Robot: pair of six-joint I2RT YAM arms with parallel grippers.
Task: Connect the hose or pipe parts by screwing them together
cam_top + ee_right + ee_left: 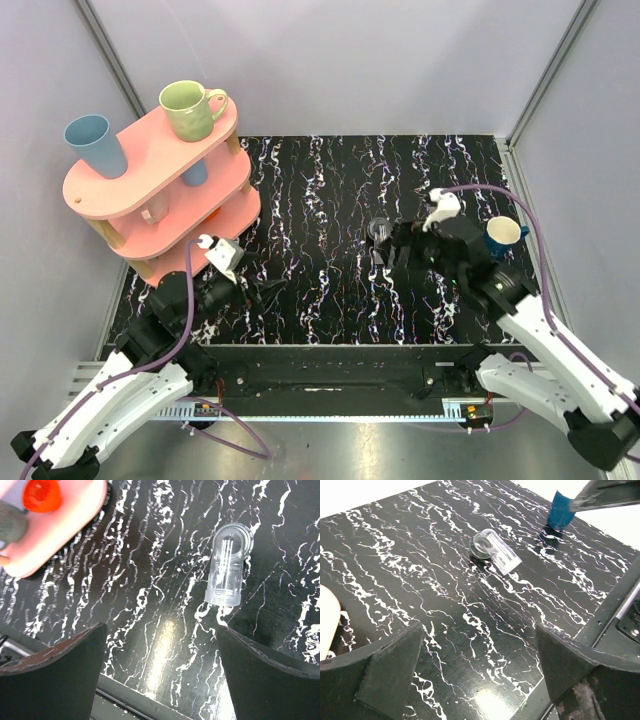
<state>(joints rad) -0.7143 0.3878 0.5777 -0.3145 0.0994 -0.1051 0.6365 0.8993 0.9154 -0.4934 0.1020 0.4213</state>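
Note:
One pipe part (380, 231) lies on its side on the black marbled table (320, 190). It is a short clear tube (228, 565) with a threaded rim, and a clear elbow shows at its far end in the left wrist view (492, 550). No second separate part shows. My right gripper (386, 258) hovers just short of the tube, open and empty (161, 645), with the tube ahead of its right finger. My left gripper (263, 290) stands open over bare table (479, 645), well to the left of the part.
A pink three-tier shelf (150, 165) at the back left carries a blue cup (96, 145) and a green mug (190, 108). A dark blue mug (505, 235) stands at the right, behind my right arm. A metal rail (330, 385) runs along the near edge.

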